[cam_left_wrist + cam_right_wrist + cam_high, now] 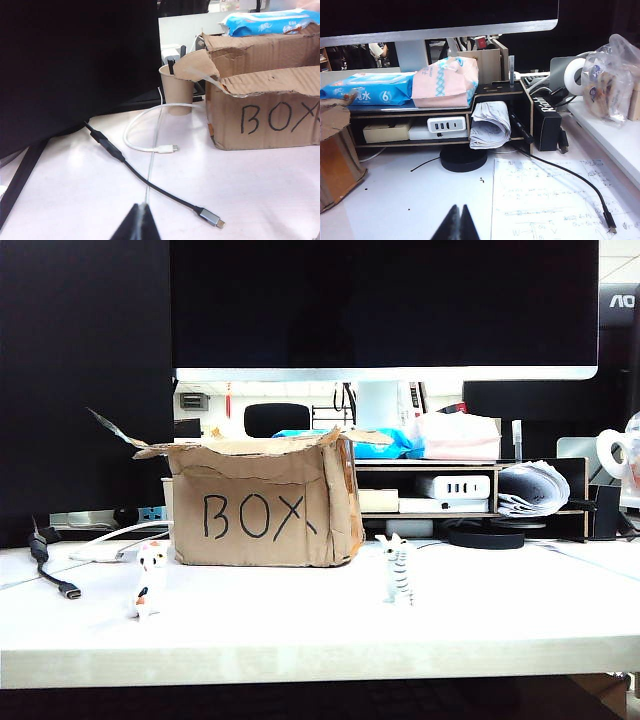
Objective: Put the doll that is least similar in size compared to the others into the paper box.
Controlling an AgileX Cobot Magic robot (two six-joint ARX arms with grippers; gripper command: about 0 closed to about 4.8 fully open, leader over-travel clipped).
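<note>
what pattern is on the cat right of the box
Grey stripes on white, on the cat beside the paper box; exterior view shows it best.

The left tool [140,220] shows as a dark tip with its fingers pressed together, well above the white worktop [75,200]. A black cable [150,185] with a metal plug and a white cable [145,145] lie on the worktop. The paper box [265,112], marked "BOX", stands beyond them with torn flaps, a paper cup [177,92] just beside it.

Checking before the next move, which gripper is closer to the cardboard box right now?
Left, probably. The left gripper faces the paper box front across cables; the right gripper sees only its corner, off to one side.
</note>
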